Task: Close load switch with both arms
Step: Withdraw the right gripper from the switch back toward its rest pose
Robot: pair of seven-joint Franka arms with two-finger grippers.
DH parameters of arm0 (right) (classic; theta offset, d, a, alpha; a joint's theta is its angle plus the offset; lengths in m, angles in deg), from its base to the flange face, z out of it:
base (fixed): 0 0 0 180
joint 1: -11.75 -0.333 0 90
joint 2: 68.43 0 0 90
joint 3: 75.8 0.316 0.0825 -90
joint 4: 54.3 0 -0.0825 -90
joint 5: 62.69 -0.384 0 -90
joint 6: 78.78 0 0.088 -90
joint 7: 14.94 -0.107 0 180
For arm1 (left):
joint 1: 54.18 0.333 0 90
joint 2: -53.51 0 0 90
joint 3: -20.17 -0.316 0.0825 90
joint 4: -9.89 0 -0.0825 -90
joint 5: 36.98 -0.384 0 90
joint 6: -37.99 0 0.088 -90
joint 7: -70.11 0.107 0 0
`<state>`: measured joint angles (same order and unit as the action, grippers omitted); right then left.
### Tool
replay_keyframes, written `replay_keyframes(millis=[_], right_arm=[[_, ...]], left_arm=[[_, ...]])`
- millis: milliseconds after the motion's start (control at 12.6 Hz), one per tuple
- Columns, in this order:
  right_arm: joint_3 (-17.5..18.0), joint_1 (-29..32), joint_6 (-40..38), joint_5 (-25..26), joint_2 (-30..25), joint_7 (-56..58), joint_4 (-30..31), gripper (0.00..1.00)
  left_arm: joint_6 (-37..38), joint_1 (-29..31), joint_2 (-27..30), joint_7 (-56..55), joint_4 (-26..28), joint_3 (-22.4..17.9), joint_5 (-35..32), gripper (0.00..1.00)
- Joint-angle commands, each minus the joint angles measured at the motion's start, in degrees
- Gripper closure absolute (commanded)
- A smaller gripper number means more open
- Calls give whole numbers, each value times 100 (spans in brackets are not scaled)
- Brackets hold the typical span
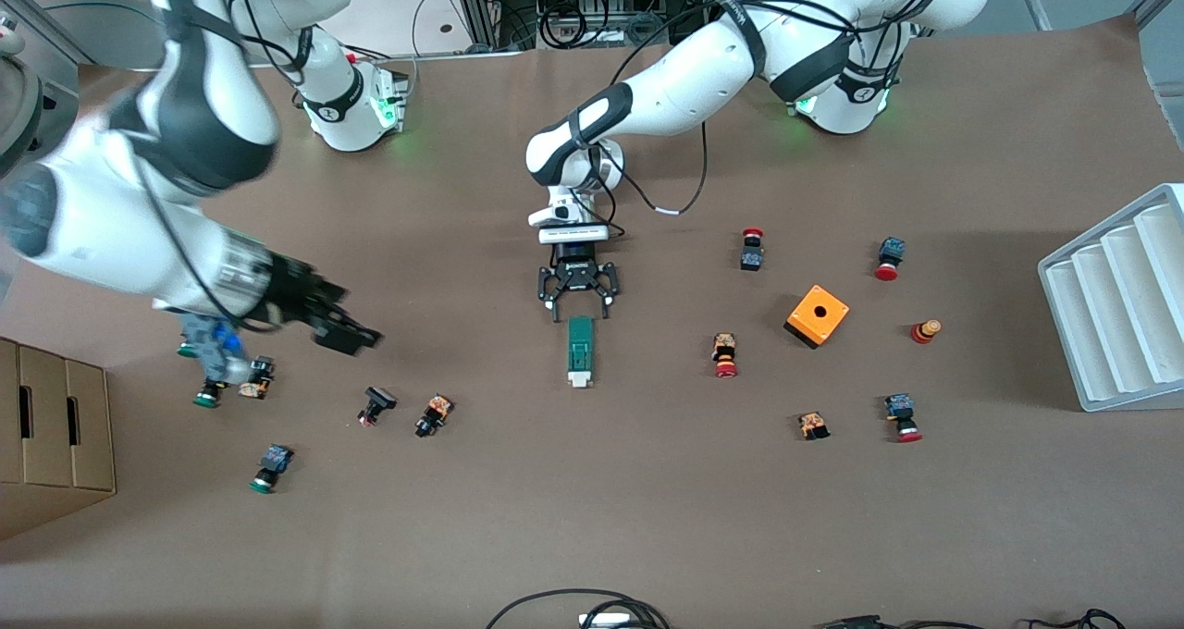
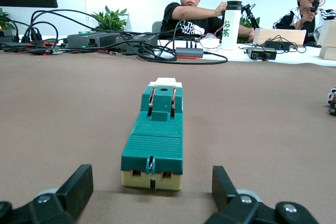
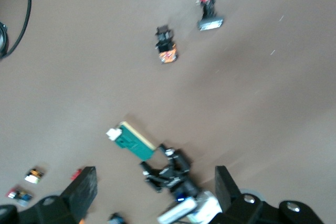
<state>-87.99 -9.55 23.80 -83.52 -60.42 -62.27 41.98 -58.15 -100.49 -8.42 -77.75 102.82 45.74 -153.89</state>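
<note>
The switch (image 1: 581,352) lies lengthwise straight out from the left gripper's (image 1: 578,303) wide fingers, apparently untouched; the right gripper (image 1: 342,326), also wide, hangs well off.

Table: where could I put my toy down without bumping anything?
The wide bare strip of table nearer the front camera than the load switch is free. Around the orange box push buttons crowd in, and more sit under the right gripper.

green load switch (image 1: 581,347) with a white end, orange box (image 1: 817,315), brown table (image 1: 647,499), black fingers (image 2: 79,184).
</note>
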Motion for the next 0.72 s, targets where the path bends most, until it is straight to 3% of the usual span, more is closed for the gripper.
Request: replay_keyframes(millis=[0, 398, 636], right_arm=[[112, 572, -385, 420, -624, 1624, 401, 0], [68, 1154, -449, 1536, -950, 4420, 331, 0], [42, 1286, -29, 1784, -968, 5127, 339, 0]], left_arm=[[-28, 7, -144, 38, -100, 27, 28, 0], [-124, -10, 259, 389, -74, 107, 581, 0], [-292, -45, 558, 652, -65, 107, 932, 0]])
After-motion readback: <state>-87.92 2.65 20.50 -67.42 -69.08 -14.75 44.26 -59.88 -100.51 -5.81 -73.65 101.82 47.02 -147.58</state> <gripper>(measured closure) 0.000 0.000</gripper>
